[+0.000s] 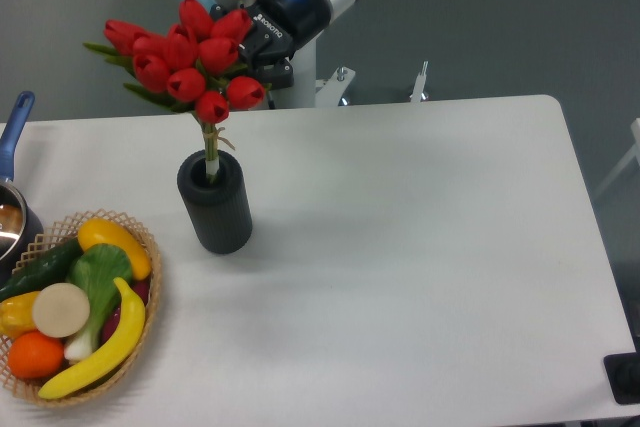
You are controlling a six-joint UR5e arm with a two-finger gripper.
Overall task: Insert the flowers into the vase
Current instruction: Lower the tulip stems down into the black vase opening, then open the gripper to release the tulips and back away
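While the tool point(243, 59) grips the flowers point(190, 52), stems inside the vase point(215, 202) mouth, table's left side.
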